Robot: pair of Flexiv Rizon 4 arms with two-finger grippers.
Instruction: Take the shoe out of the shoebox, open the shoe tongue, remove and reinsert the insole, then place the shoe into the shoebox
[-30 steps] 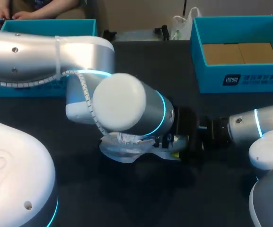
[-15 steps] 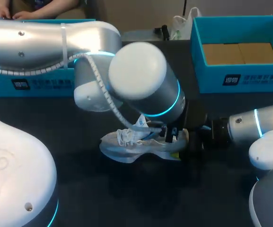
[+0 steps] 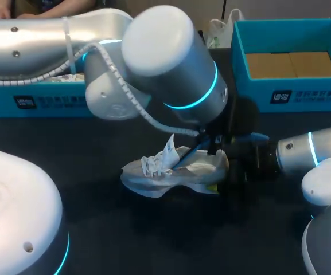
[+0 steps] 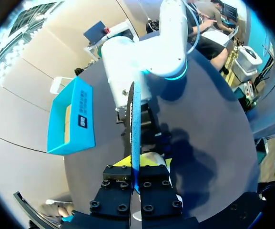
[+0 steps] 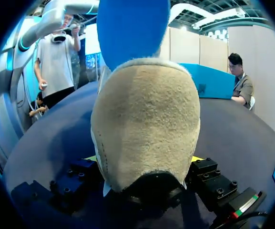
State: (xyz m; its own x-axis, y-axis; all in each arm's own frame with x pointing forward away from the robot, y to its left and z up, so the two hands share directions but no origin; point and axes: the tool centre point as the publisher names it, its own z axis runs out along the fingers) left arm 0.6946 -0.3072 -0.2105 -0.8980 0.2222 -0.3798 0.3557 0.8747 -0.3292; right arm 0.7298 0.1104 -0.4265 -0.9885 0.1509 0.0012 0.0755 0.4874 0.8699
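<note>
**A:** Two hands at work, then. What does the left wrist camera show?

**B:** The left hand (image 4: 136, 168) has its fingers pressed together on a thin blue insole (image 4: 135, 124), seen edge-on. The insole runs straight out ahead of the hand, toward the white right arm (image 4: 142, 52).

**A:** And the right wrist camera?

**B:** The right hand (image 5: 144, 160) is clamped on the heel of the shoe (image 5: 144, 109). A yellow tip lies against each side of the beige heel, which fills the space between the fingers. The insole rises ahead of the hand, above the heel, and the heel hides its lower end.

**A:** What about the head camera?

**B:** The shoe stands on its sole on the dark worktop (image 3: 154, 229), with its heel at the right hand and its toe pointing away. The white tongue (image 3: 168, 148) stands up. The left arm (image 3: 171, 57) reaches over the shoe and covers its own hand. A blue strip of insole slants up from the shoe's opening toward that hand.

**A:** And the box?

**B:** The teal shoebox (image 3: 303, 94) is open and shows a brown floor. It sits well apart from both hands, beyond the right arm. A second teal box (image 3: 45, 103) lies behind the left arm.
</note>
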